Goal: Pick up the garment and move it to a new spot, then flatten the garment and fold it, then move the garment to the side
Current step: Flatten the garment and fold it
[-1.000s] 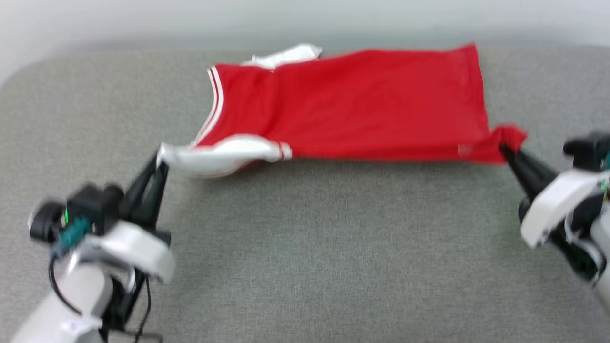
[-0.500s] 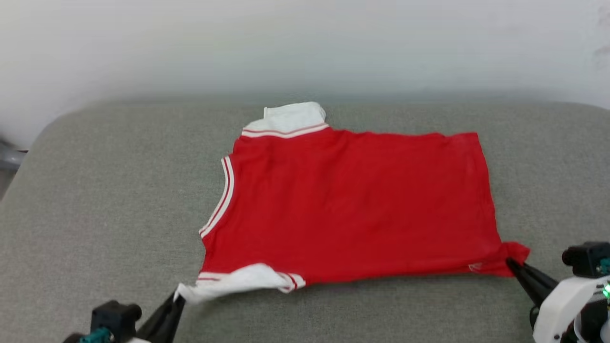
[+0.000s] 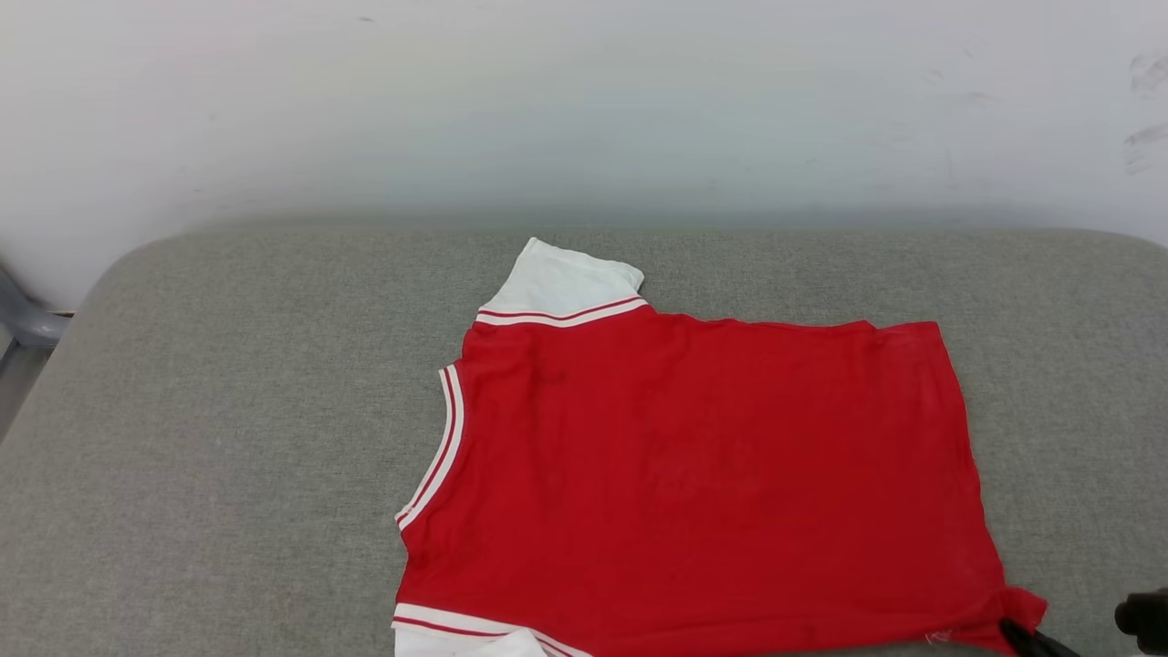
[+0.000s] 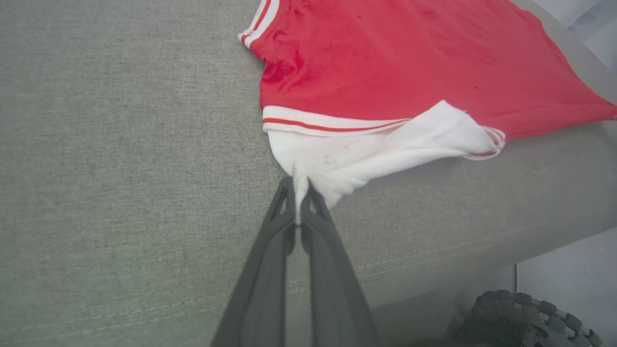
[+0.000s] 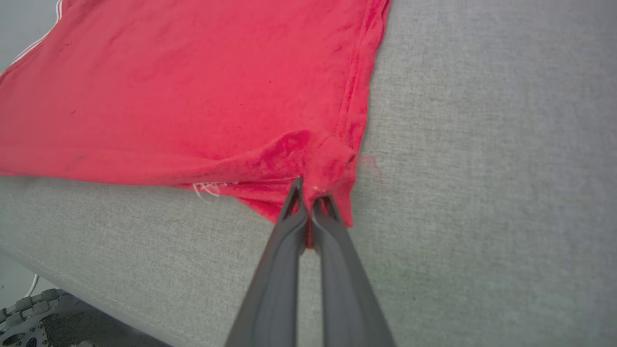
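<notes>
The garment point(image 3: 693, 474) is a red T-shirt with white sleeves, and it lies spread flat on the grey padded surface point(image 3: 228, 411). Its collar faces left and its hem faces right. One white sleeve point(image 3: 558, 278) lies flat at the far side. My left gripper point(image 4: 300, 185) is shut on the bunched tip of the near white sleeve point(image 4: 376, 149), by the pad's front edge. My right gripper point(image 5: 311, 193) is shut on the near red hem corner point(image 5: 328, 159), which puckers around the fingertips. In the head view that right gripper point(image 3: 1017, 630) shows at the bottom right, on the same corner.
A pale wall point(image 3: 547, 109) rises behind the pad. The pad's stitched front edge point(image 4: 434, 255) runs close under both grippers, with the robot's base point(image 4: 525, 318) below it. A grey object point(image 3: 23, 319) stands off the pad's left end. Bare pad lies left and right of the garment.
The head camera has tilted up, bringing the wall into view. The garment went from stretched and lifted to lying flat, its far sleeve unfolded. Both grippers kept their hold.
</notes>
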Controlling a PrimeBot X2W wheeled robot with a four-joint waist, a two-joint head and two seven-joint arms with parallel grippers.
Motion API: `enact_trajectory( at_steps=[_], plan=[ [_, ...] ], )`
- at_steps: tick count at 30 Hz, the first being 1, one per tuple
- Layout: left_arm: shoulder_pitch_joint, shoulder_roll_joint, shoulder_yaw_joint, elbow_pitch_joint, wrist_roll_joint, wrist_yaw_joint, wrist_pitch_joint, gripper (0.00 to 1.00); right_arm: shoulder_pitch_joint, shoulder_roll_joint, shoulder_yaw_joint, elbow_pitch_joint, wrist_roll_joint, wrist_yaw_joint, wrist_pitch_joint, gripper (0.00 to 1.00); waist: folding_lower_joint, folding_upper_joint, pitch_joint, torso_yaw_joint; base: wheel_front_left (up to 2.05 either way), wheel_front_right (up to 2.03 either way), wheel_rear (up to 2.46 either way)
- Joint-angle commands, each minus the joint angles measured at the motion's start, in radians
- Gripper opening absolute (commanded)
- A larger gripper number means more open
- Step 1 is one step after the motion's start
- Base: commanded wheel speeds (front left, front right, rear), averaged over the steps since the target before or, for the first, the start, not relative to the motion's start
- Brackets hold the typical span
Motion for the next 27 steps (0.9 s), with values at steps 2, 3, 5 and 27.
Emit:
enact_trajectory(
  at_steps=[2, 3, 5, 27],
  plan=[
    [0.009, -0.001, -0.001, -0.003, 0.001, 0.009, -0.002, 0.00, 0.030, 0.006, -0.028, -0.016, -0.003, -0.002, 0.007, 0.00, 0.0001, -0.0001, 0.002, 0.000, 0.00, 0.00, 0.00],
    [0.007, -0.003, -0.004, -0.003, 0.004, 0.008, -0.002, 0.00, 0.043, 0.011, -0.042, -0.026, -0.011, -0.002, 0.014, 0.00, 0.0001, -0.0001, 0.002, 0.000, 0.00, 0.00, 0.00],
    [-0.004, -0.007, -0.006, -0.002, 0.007, 0.006, -0.005, 0.00, 0.063, 0.022, -0.065, -0.046, -0.024, -0.002, 0.026, 0.00, 0.0001, -0.0001, 0.003, -0.003, 0.00, 0.00, 0.00],
    [-0.524, -0.037, -0.037, 0.177, 0.186, -0.131, 0.024, 0.00, -0.055, 0.089, -0.188, -0.152, -0.096, -0.002, 0.111, 0.00, 0.0001, -0.0001, 0.131, -0.038, 0.00, 0.00, 0.00]
  ],
)
